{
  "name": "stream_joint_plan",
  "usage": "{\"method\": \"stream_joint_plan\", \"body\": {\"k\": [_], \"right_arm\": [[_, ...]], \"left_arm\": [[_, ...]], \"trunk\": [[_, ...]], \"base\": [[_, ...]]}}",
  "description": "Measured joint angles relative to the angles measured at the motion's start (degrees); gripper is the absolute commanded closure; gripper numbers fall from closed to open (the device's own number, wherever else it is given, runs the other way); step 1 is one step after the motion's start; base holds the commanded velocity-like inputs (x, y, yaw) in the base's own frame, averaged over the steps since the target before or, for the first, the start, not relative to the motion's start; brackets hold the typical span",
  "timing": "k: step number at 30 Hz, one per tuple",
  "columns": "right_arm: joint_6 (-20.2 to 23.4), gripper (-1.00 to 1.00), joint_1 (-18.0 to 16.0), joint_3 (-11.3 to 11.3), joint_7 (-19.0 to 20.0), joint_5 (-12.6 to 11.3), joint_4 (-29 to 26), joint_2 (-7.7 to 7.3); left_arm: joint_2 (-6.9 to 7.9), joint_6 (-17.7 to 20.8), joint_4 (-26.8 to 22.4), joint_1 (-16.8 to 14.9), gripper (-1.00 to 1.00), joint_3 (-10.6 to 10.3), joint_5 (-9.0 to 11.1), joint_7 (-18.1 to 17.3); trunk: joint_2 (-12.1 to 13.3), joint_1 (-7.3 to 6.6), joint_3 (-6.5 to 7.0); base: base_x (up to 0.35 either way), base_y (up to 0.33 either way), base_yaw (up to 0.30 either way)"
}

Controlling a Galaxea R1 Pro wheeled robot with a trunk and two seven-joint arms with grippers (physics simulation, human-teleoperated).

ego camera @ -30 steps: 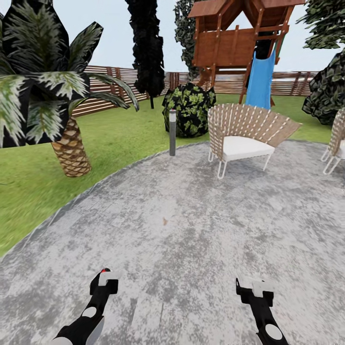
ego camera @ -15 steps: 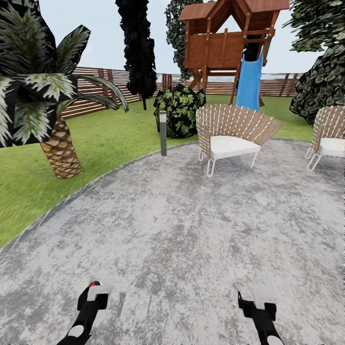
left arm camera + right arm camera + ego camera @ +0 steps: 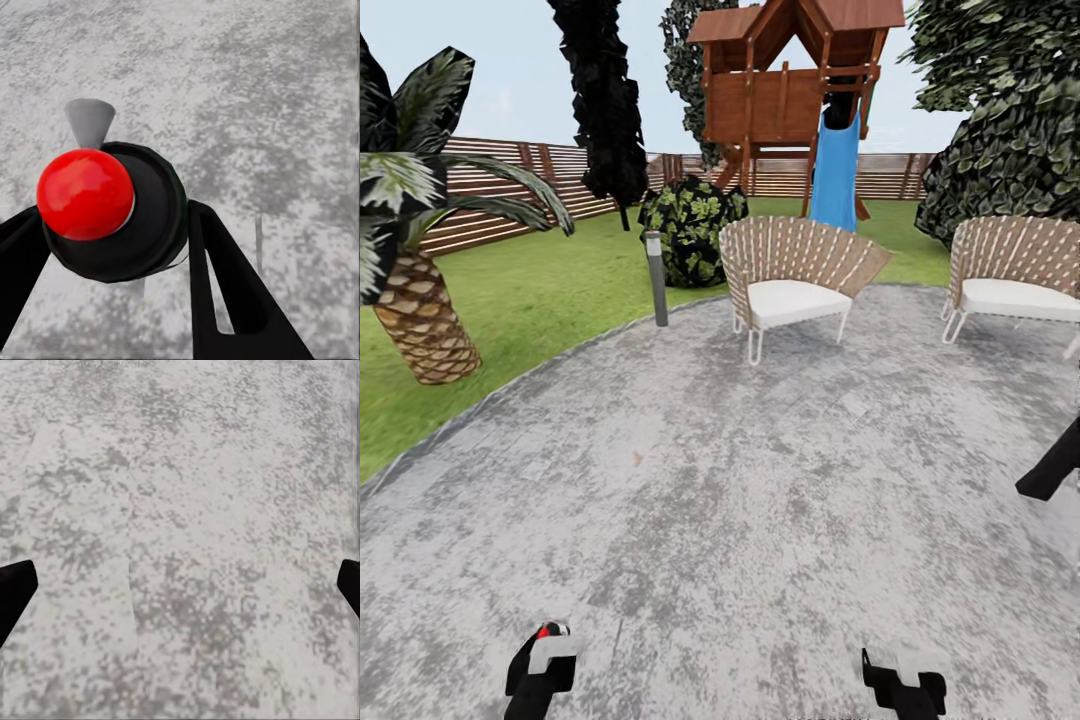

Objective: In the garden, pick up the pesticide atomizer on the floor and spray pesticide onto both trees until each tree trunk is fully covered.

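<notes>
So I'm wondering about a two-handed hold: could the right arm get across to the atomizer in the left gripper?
Probably yes. The right gripper is open and holds nothing, and only bare concrete floor shows between it and the pesticide atomizer clamped in the left gripper.

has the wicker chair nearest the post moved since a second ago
No. The wicker chair keeps its spot beside the post and bush; everything slid left together, so the camera turned.

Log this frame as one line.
left gripper: shut on pesticide atomizer | right gripper: open, empty | under both: concrete floor | trees: in view
</notes>
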Motion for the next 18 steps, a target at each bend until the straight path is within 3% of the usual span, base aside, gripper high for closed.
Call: {"method": "stream_joint_plan", "body": {"k": [14,18], "right_arm": [[-0.37,-1.0,0.0,0.13,-0.09,1.02,1.81,0.16],[-0.41,-1.0,0.0,0.12,-0.25,0.95,1.92,0.18]], "left_arm": [[0.04,-0.05,0.2,0.67,1.0,-0.03,0.05,0.01],[-0.08,0.0,0.23,0.69,1.0,-0.04,0.08,0.02]], "trunk": [[0.0,0.0,0.0],[0.0,0.0,0.0]], "base": [[-0.247,-0.182,-0.003],[-0.297,-0.085,-0.151]]}}
